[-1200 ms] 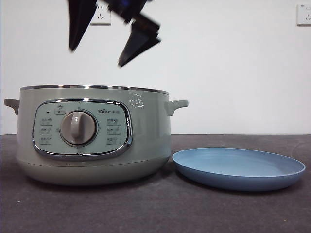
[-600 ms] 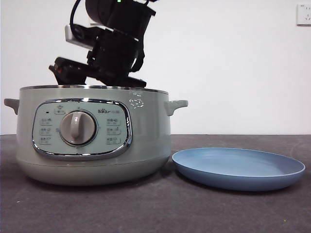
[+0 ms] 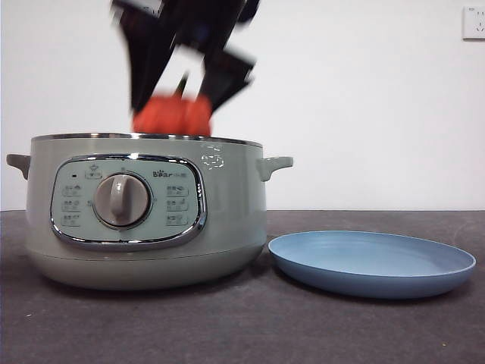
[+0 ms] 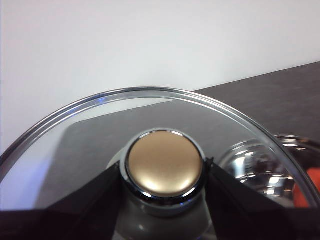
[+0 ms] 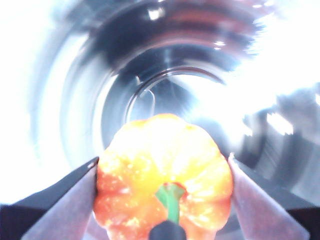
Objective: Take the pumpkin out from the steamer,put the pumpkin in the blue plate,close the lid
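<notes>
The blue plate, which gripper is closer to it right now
Right. The right gripper, shut on the pumpkin, hangs over the steamer beside the blue plate. The left gripper holds the lid, out of the front view.

A dark grey matte worktop (image 3: 227, 326) fills the lower frame beneath a plain white wall (image 3: 364, 106), with a white wall socket (image 3: 474, 23) at upper right.

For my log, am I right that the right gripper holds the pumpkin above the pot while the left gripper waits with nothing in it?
Not quite. The right gripper does hold the pumpkin above the pot, but the left gripper is not idle: the left wrist view shows its jaws clamped on the lid knob.
</notes>
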`<state>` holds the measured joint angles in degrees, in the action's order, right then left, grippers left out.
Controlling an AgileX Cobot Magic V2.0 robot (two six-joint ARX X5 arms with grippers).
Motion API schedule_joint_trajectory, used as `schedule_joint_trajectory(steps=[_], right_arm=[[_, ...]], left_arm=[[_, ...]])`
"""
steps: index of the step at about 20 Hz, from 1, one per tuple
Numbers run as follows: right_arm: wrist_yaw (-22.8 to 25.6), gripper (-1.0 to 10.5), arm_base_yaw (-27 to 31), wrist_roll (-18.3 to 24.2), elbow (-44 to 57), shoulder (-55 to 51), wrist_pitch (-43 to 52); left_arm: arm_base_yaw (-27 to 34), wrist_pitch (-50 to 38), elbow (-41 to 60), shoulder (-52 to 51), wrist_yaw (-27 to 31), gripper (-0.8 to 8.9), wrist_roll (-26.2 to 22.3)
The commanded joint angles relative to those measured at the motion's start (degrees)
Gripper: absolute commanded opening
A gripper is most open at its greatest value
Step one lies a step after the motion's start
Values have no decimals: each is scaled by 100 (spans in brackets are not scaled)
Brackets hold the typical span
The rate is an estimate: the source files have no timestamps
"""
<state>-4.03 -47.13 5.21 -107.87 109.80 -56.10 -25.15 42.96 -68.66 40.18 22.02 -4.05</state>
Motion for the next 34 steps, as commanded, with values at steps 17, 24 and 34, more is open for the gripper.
schedule_joint_trajectory(steps=[17,24,34], right_arm=[[2645,-16,1512,-1587,2114,-2149,-1167],[1711,-16,1593,-1300,4312,-2144,1681],[1069,200,1687,-1279,5007,-1934,2498]], left_arm=[[-9,-1403,-114,1250,-1394,-9,0],[-9,-1443,-114,1314,-1495,-9,-2],[-9,-1427,-114,1314,-1495,-9,-2]])
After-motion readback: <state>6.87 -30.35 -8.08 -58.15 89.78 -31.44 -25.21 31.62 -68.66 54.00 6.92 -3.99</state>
